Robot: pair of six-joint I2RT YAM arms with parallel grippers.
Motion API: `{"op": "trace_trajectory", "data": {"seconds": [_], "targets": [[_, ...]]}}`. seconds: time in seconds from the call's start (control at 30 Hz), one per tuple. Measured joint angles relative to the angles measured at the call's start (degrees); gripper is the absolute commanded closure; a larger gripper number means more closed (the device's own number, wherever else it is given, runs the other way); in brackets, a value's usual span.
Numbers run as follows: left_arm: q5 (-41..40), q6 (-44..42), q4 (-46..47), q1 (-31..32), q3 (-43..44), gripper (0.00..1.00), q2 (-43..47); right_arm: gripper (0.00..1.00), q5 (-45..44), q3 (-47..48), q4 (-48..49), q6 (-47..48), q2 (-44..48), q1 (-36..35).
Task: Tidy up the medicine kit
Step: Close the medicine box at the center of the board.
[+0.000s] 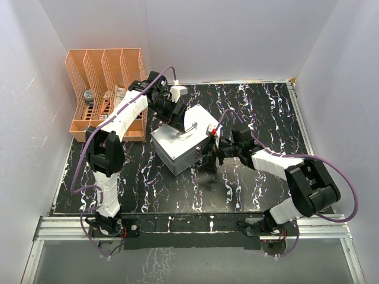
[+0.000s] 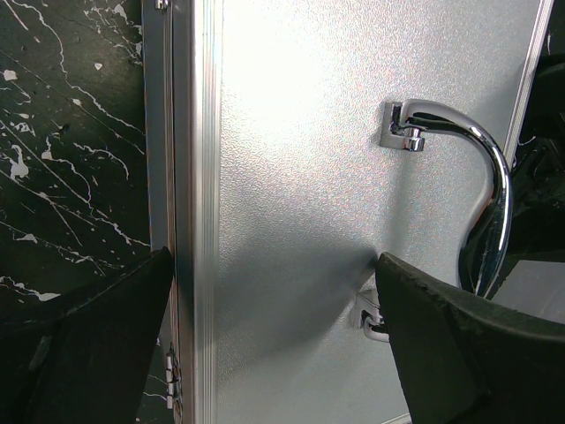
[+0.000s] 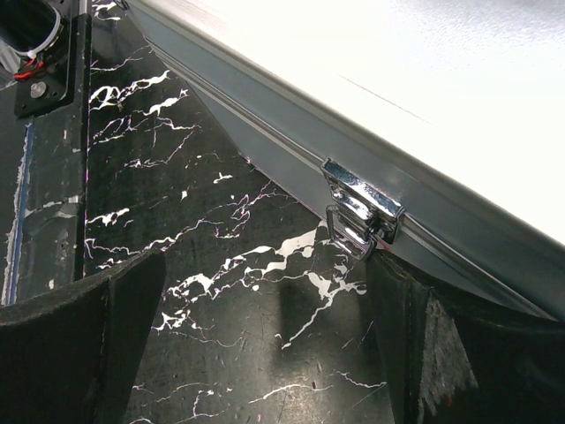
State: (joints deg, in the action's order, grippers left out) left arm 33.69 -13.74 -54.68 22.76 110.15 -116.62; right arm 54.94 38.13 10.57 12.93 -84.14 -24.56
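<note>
The silver metal medicine case (image 1: 177, 145) lies closed and skewed on the black marbled table. Its chrome handle (image 2: 481, 190) sits on the lid. My left gripper (image 1: 172, 118) hovers over the case's far part, open, its fingers (image 2: 459, 344) straddling the lid (image 2: 300, 177) near one handle mount. My right gripper (image 1: 208, 155) is low at the case's right side, open and empty, with one finger (image 3: 441, 344) just below a chrome latch (image 3: 362, 212) on the case wall. The case's contents are hidden.
An orange slotted file rack (image 1: 106, 89) stands at the back left with small items in its slots. Black marbled table (image 1: 260, 112) extends right of the case. White walls surround the table. A metal rail (image 1: 189, 228) runs along the near edge.
</note>
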Motion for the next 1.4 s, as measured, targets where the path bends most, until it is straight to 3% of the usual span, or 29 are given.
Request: {"op": "trace_trajectory", "data": {"seconds": [1.4], "targets": [[1.20, -0.17, -0.26, 0.09, 0.09, 0.05, -0.39, 0.02, -1.42, -4.22, -1.64, -4.07, 9.07, -0.70]]}}
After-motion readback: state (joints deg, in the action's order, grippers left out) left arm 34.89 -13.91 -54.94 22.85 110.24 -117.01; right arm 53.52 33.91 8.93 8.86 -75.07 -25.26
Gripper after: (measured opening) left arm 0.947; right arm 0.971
